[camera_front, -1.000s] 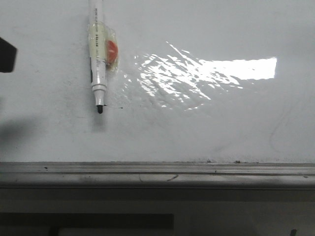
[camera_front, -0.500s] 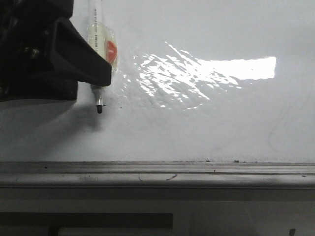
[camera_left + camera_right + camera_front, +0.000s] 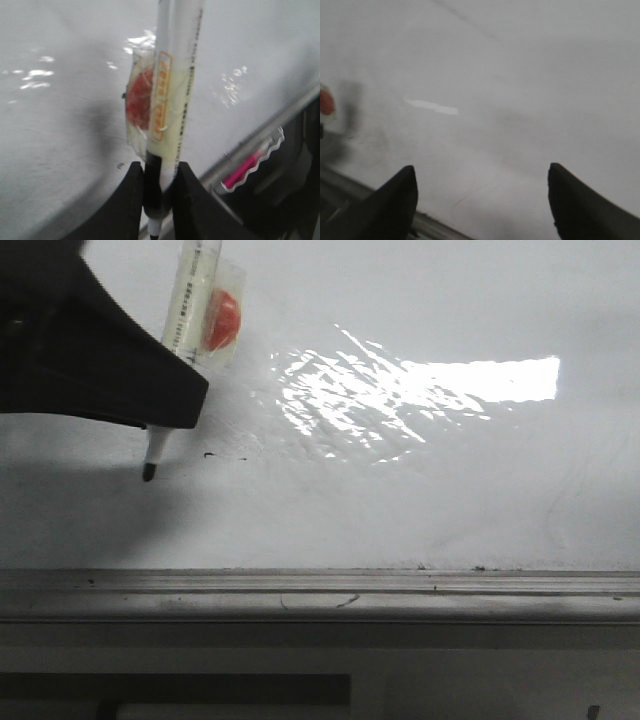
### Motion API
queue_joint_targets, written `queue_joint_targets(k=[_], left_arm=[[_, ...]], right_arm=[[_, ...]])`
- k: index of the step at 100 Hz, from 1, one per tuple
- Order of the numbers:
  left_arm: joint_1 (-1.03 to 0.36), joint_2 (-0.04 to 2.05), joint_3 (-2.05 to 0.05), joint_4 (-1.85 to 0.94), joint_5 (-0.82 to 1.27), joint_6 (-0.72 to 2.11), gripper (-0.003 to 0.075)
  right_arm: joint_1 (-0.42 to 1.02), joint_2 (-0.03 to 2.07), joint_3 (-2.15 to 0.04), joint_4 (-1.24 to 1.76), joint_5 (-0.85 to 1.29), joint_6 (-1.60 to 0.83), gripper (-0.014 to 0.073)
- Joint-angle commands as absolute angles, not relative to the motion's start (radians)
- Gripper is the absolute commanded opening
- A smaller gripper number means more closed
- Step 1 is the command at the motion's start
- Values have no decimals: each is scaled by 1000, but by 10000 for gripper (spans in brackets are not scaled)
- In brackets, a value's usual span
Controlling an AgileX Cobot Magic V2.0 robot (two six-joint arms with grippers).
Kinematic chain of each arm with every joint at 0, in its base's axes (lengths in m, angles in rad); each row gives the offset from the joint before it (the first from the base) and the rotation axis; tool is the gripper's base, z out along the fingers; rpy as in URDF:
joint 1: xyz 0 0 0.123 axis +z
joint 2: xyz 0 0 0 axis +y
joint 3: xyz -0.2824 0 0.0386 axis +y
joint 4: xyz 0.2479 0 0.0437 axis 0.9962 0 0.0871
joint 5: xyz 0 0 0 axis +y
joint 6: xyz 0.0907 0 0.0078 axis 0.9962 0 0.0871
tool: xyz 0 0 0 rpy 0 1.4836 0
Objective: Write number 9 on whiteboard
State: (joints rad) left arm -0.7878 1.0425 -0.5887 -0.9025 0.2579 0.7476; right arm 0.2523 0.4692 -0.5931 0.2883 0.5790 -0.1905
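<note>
While the left gripper [image 3: 159, 192] clamps one marker [image 3: 185, 310] near its tip end, the pen tilts over the whiteboard [image 3: 420, 500], nib beside a tiny dash [image 3: 209, 454]; no number 9 is drawn. Only the left wrist view shows a pink item [image 3: 243, 169] below the ledge. One right gripper [image 3: 482, 200] stands spread, empty, facing the board.
</note>
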Motion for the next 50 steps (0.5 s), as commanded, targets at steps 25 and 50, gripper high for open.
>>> queue_joint_targets(k=[25,50], left_arm=[[-789,901,-623,-815,546,1190,-20],[-789,901,-623,-857,612,1324,-20]], right_arm=[[409,635,-626,923,681,-1087,480],[509,779,-626,1205,671,-1411,480]])
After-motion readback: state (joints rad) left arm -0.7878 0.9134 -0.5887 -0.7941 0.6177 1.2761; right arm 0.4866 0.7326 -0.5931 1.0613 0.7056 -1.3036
